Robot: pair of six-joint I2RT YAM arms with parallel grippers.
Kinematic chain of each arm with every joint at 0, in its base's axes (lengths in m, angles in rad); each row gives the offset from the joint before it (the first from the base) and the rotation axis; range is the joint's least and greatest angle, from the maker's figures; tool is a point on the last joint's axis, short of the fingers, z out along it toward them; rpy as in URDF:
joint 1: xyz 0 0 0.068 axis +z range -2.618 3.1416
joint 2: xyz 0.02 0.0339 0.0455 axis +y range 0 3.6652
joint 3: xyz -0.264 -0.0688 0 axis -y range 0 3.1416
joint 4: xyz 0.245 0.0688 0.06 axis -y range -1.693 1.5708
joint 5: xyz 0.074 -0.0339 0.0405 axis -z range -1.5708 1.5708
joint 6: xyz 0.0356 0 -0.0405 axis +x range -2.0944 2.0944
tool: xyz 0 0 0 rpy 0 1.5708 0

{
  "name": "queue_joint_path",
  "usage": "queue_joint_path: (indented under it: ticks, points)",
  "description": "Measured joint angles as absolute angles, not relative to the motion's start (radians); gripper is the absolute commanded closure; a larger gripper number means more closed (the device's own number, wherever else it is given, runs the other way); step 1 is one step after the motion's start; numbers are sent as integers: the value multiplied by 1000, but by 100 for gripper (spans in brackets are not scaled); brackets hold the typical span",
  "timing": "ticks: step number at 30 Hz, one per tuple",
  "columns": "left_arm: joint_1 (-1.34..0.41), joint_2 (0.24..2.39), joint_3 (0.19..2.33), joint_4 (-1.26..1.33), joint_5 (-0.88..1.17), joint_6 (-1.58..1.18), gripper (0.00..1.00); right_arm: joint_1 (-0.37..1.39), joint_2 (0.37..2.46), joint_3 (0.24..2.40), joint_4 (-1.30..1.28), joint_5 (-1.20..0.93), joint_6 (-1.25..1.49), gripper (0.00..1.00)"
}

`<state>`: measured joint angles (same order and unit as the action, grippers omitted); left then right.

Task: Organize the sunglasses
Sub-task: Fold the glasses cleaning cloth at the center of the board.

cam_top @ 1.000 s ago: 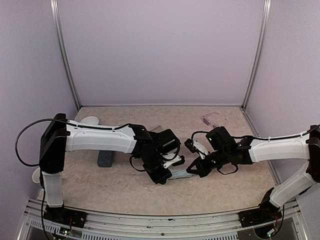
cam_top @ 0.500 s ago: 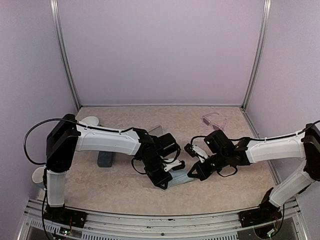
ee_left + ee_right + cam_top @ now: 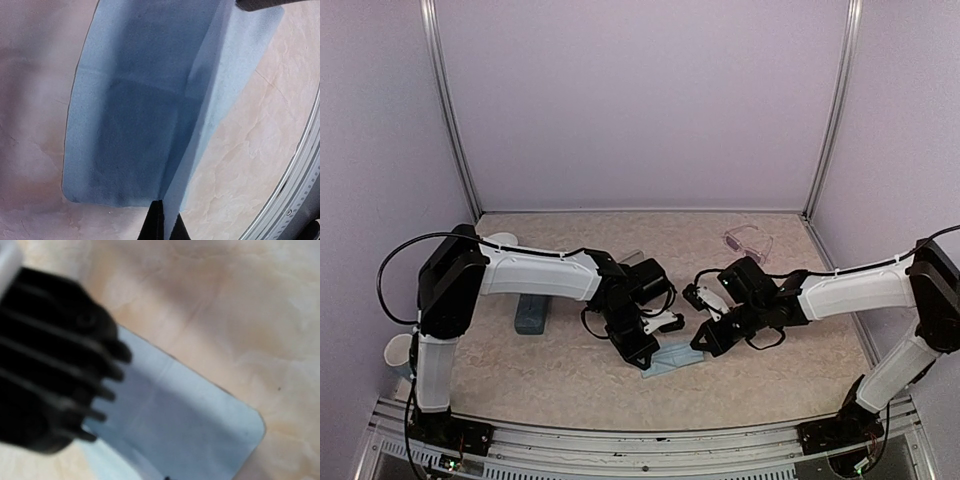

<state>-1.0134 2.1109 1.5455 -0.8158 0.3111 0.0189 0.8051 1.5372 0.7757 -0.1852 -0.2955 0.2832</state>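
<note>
As both arms dip nearer, the half-folded light-blue soft cloth (image 3: 678, 360) settles lower; left gripper (image 3: 650, 358) pinches its edge, right gripper (image 3: 704, 347) is closed tight at its corner, pale clear-framed sunglasses (image 3: 748, 242) wait untouched.

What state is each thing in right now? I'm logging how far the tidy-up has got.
light-blue cloth: half folded, upper flap still held up, one edge pinched.
left tool: shut on the cloth's edge.
right tool: shut, at the cloth's other end.
clear-framed sunglasses: lying at back right, untouched.
blue-grey case: lying down, looks shut.
</note>
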Motion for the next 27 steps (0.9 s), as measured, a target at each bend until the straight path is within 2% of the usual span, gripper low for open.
queue_joint_path:
  ticks: [27]
  points:
    - [-997,2180,1624,-861,277,50,100,808,1600,807,-188,-200,266,100]
